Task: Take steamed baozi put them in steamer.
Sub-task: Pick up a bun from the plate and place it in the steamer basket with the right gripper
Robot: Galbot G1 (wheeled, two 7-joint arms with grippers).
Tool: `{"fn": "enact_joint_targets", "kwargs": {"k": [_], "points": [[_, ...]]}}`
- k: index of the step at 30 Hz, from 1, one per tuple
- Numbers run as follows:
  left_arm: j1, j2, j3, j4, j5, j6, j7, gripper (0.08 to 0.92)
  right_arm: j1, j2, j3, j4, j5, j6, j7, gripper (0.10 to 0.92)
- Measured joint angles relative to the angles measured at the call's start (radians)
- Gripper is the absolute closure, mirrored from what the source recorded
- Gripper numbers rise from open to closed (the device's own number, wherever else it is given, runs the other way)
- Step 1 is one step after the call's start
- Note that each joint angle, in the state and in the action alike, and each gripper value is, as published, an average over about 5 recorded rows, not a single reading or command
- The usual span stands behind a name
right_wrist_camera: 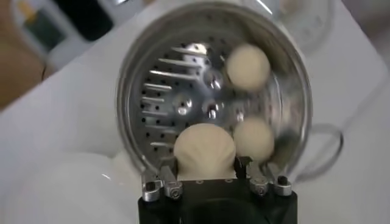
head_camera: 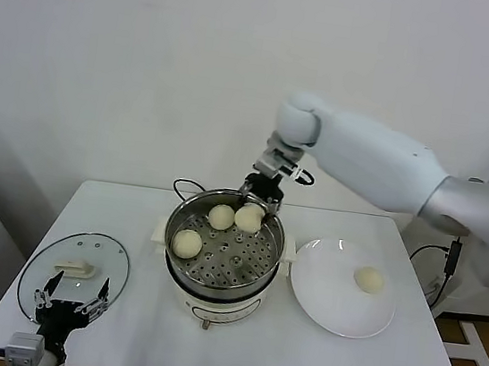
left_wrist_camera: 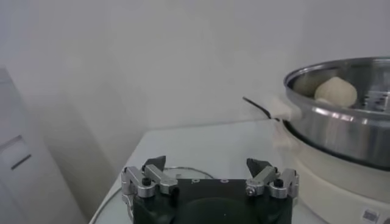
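1 baozi [right_wrist_camera: 204, 150] between right gripper [right_wrist_camera: 206, 168] jaws.

Round shiny stainless-steel steamer basket [head_camera: 222, 254], perforated floor, upright on white cooker base at worktop centre. Pale cream dome-shaped steamed buns, four: one on the floor's left [head_camera: 187, 243], one at the back [head_camera: 221, 217], one beside it at the back rim [head_camera: 249, 218], one outside on a white plate [head_camera: 369, 279].

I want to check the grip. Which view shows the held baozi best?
The right wrist view: the baozi sits between the right hand fingers. The head view shows it partly hidden over the steamer. The left wrist view misses it.
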Motion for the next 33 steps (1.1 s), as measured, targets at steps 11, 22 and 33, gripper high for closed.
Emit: {"fn": "enact_joint_targets", "kwargs": {"k": [11,22,33], "points": [[-0.008,0.0,0.003,0.003,-0.004,0.004,0.0,0.177,-0.083,0.088,0.002,0.038,-0.151,0.198,0.012,0.464],[-0.012,0.0,0.007,0.008,-0.004,0.006,0.0,0.177,-0.135,0.118,-0.005,0.071,-0.197,0.255,0.009,0.462],[-0.013,0.0,0.01,0.007,-0.005,0.007,0.001,0.177,-0.14,0.115,-0.024,0.108,-0.182,0.253,0.005,0.458]]}}
